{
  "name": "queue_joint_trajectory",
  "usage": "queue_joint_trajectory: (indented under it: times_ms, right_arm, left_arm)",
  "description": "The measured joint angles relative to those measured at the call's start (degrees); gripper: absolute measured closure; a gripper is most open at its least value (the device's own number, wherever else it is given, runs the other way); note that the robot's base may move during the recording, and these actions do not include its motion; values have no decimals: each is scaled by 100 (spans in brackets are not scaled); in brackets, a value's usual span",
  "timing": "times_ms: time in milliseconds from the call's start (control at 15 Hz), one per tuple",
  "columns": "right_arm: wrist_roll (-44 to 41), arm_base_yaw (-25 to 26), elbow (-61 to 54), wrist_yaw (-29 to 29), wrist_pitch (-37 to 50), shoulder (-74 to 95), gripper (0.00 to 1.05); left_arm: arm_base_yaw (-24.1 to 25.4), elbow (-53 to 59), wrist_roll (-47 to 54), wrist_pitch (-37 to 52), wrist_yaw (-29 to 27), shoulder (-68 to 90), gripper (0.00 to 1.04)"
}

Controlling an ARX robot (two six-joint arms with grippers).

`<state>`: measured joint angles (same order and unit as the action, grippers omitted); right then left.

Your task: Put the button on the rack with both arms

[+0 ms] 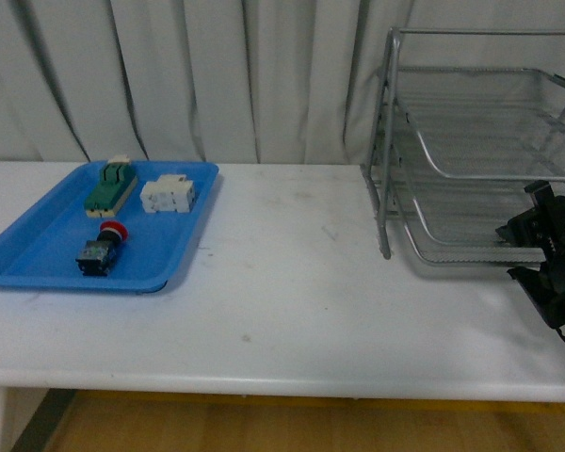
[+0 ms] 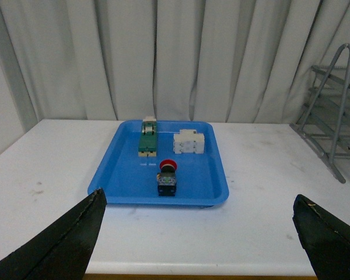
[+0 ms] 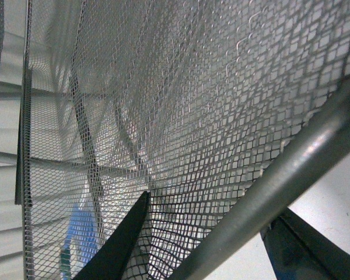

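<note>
Count on one white desk (image 1: 292,311): one silver wire-mesh letter rack (image 1: 471,141), one flat blue plastic tray (image 1: 38,259), three small electrical parts, two black hands. Rack to the right: tubular frame, two stacked trays of fine diamond mesh. Tray to the left, well apart from it: glossy, shallow, raised rim. Inside, at the far end, one green-and-cream switch block (image 1: 111,186) just beside one white terminal block (image 1: 167,195). Nearer the front rim, apart from both, one small red-capped push-button (image 1: 102,247): lying on its side, round red mushroom cap towards the blocks, dark blocky body with bluish-green bits. Left hand (image 2: 198,199) wide, holding nothing, facing the tray. Right hand (image 1: 537,247) spread at the rack's lower tray, fingers (image 3: 125,239) on either side of a tubular rail.
</note>
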<state>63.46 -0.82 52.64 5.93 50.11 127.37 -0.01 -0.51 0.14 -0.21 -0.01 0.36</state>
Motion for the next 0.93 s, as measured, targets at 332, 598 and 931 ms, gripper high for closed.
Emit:
queue_joint_trajectory:
  times_ms: [332,598,931]
  right_arm:
    - [282,-26,-590,4,560,-358,92]
    - [1086,13,-1449,57,968,-761,99]
    - [1147,-107,-2909,26,1517,-1447,100]
  left_arm:
    - [0,0,0,0,-2,0,7]
    - [0,0,0,0,-2,0,7]
    - [0,0,0,-2,-2,0,7]
